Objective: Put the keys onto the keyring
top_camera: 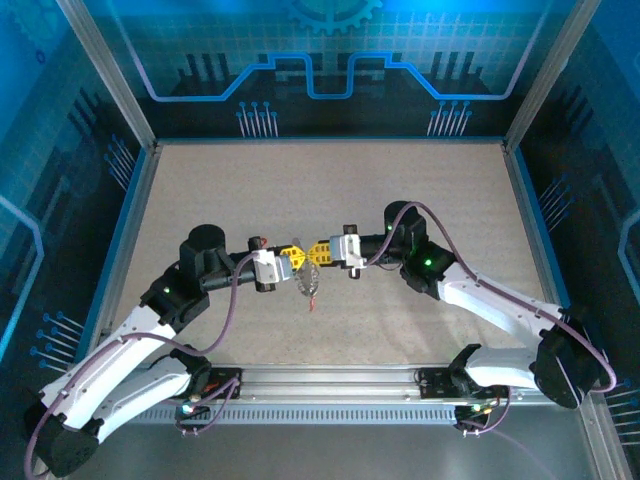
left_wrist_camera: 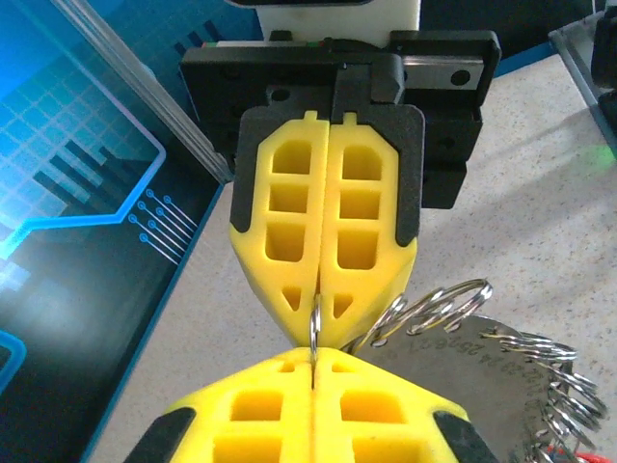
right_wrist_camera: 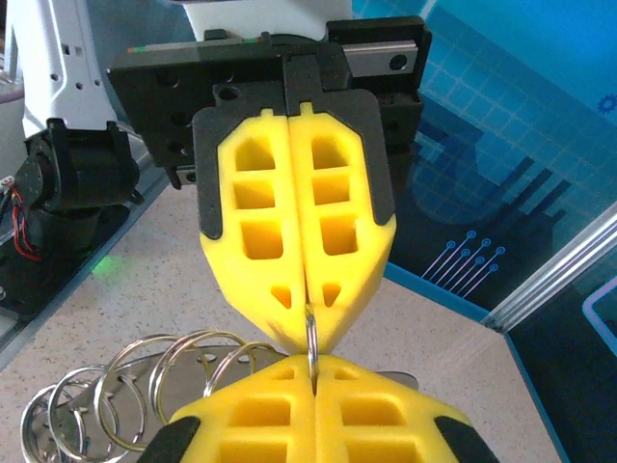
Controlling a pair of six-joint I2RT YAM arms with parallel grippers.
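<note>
Widest shot first: the two arms reach in over the tabletop (top_camera: 400, 200) and meet nose to nose. The left gripper (top_camera: 294, 259) and right gripper (top_camera: 319, 250) are tip to tip. Both sets of fingers are pressed fully together, each pair clamped on the same thin bit of wire.

That wire is the keyring (left_wrist_camera: 315, 323). It's seen edge-on, running straight through the seam of both pairs of fingers and held up off the tabletop.

A bunch of silvery coiled loops (left_wrist_camera: 439, 309) hangs off to one side of the fingertips and below them. With it is a flat metal tag (left_wrist_camera: 472, 362) stamped with lettering I can't read. From the right wrist the same loops fan out beside that gripper's own fingers.

Keys: honestly hard to pin down. There's a speck of red (top_camera: 312, 302) dangling under the fingertips at the bottom of the bunch. It could be a key head, but it's too small to call.

My read is that this is a holding or regrasp step, not threading, since neither pair of fingers has a key in it. The next move would need one pair to hold the wire while the other lets go and picks up a key. Then the key's hole has to line up with the wire's open end. Fiddly stuff, and I'd bet the bunch swings the moment one side releases
</note>
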